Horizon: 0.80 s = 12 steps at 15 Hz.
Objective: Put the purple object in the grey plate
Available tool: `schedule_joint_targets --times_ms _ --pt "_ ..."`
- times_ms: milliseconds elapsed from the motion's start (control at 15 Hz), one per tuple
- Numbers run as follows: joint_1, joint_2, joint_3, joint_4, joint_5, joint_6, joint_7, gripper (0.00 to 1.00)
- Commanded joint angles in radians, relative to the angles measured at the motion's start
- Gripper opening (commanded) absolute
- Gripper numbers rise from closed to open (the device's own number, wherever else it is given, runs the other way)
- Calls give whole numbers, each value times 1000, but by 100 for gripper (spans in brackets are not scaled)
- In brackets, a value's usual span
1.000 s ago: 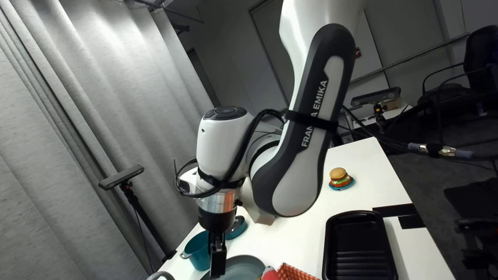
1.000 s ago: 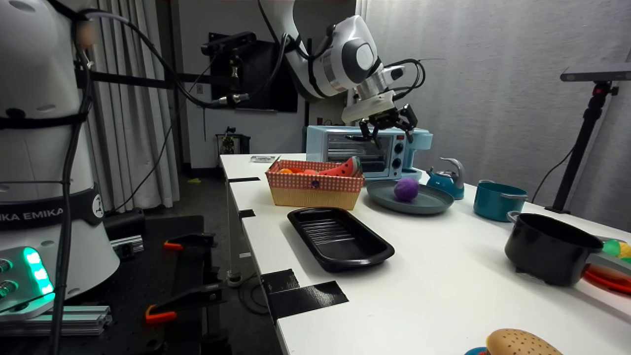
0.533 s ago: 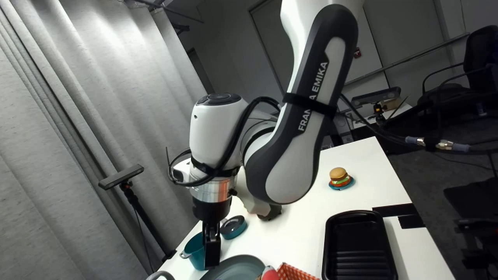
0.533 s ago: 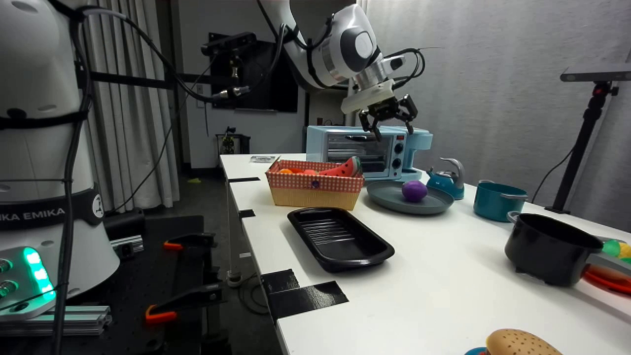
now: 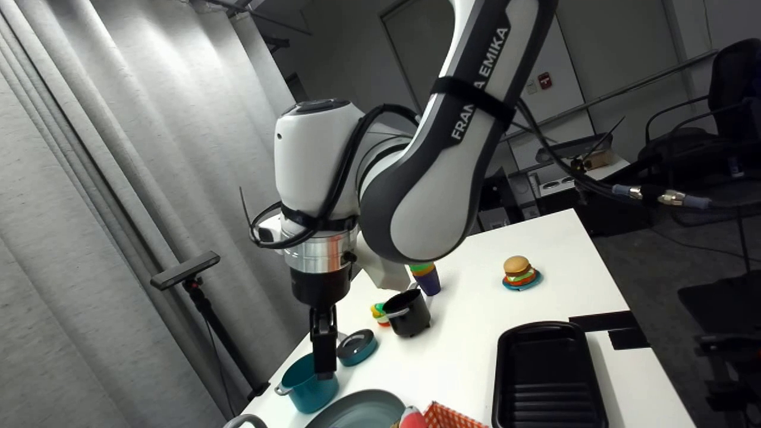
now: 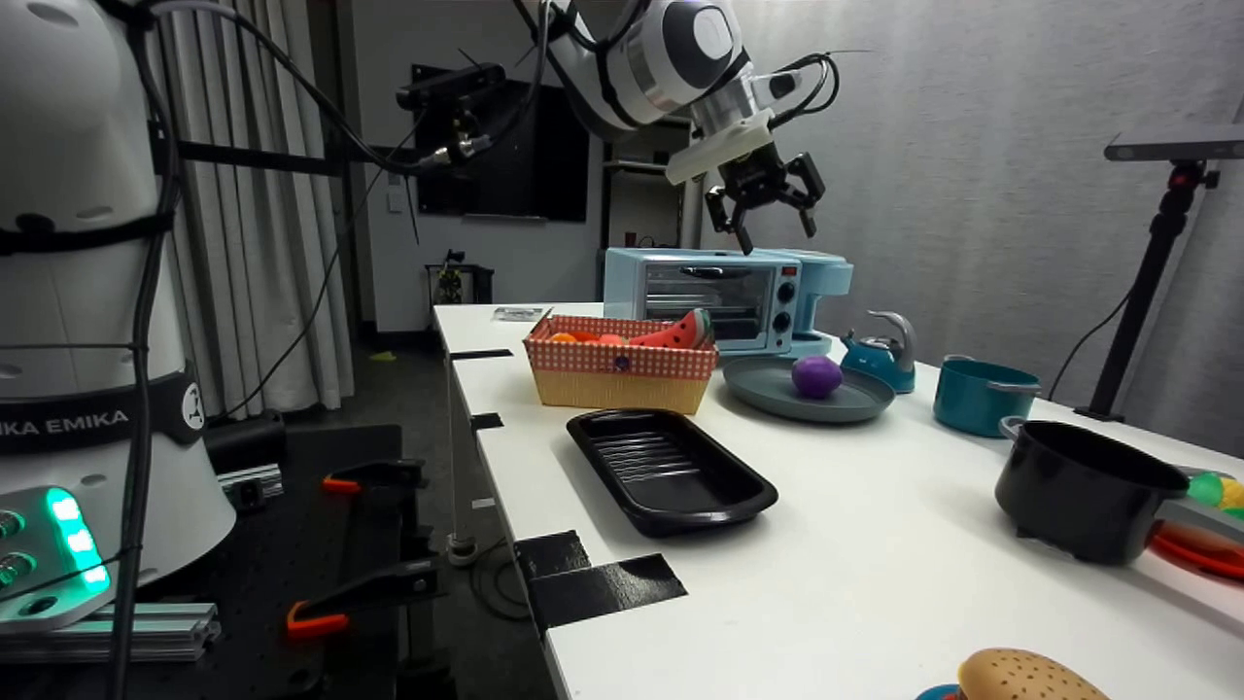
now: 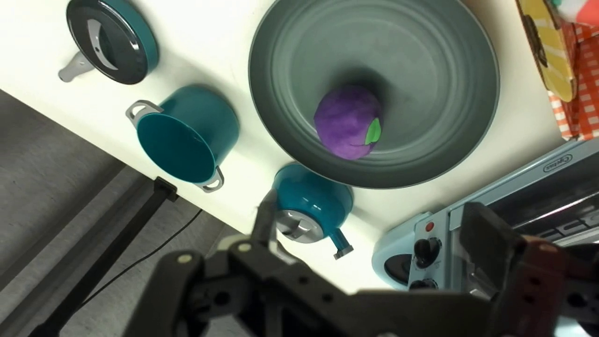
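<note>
Wrist view down onto grey plate [image 7: 407, 79]; exterior views farther

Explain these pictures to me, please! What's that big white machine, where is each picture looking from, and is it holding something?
The big machine is a robot arm. At its end is a gripper, made for grabbing things. Two pictures look at the arm from outside, from different places; the third looks down from its wrist. On the white table there's a grey plate with a round purple object lying in it. Near the plate are a teal pot, a kettle, a checked basket and a light-blue toaster oven. A black tray and a toy burger are on the table too. The gripper holds nothing: its two jaws stand apart, up in the air, with nothing between them.
</note>
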Motion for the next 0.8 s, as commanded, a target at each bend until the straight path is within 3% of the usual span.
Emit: schedule_joint_targets --times_ms 0,733 --pt "-62 -105 70 -79 -28 -96 53 100" --pt "-201 -344 177 -296 45 -260 47 100"
